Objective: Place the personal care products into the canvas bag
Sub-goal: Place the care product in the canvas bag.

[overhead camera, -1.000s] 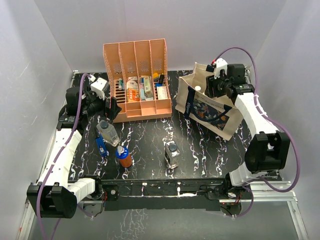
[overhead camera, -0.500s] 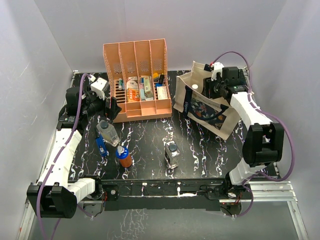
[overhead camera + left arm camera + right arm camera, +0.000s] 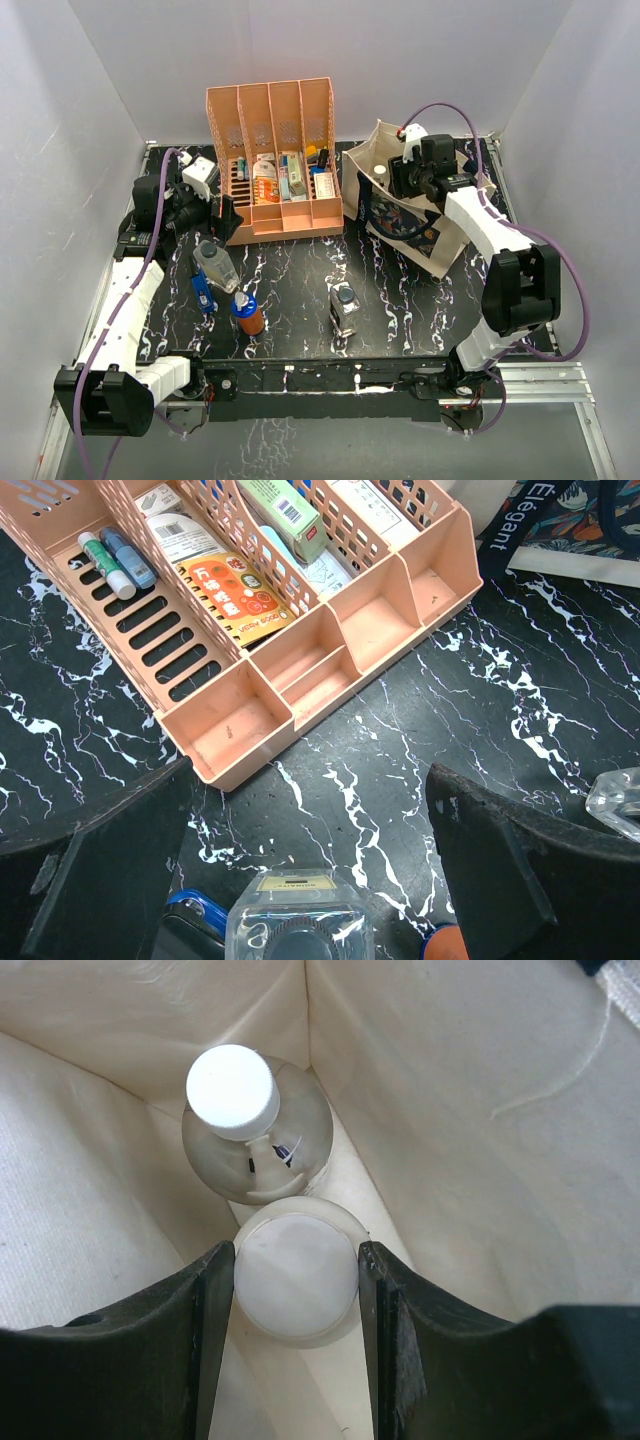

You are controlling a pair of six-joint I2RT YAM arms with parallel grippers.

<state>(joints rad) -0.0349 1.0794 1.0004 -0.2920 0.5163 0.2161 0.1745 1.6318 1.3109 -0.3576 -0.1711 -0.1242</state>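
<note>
My right gripper (image 3: 296, 1280) is down inside the cream canvas bag (image 3: 450, 1110), shut on a white cylinder bottle (image 3: 296, 1278) seen end-on, both jaws touching its sides. Just beyond it in the bag stands a clear round white-topped bottle (image 3: 257, 1130). From above, the right gripper (image 3: 405, 180) reaches into the bag (image 3: 440, 255). My left gripper (image 3: 300, 860) hangs open over the clear grey-capped bottle (image 3: 298, 925). On the table are that clear bottle (image 3: 215, 262), a small blue bottle (image 3: 203, 293), an orange-brown blue-capped bottle (image 3: 247, 313) and a clear square dark-capped bottle (image 3: 344, 306).
An orange four-slot file rack (image 3: 275, 165) with flat packs and pens stands at the back, between the arms, its front edge close ahead of the left gripper (image 3: 225, 215). White walls close in the black marbled table (image 3: 400, 300) on three sides.
The right gripper has moved left and further into the bag with the white cylinder; the bag's mouth has shifted left with it. The left arm has not moved.
</note>
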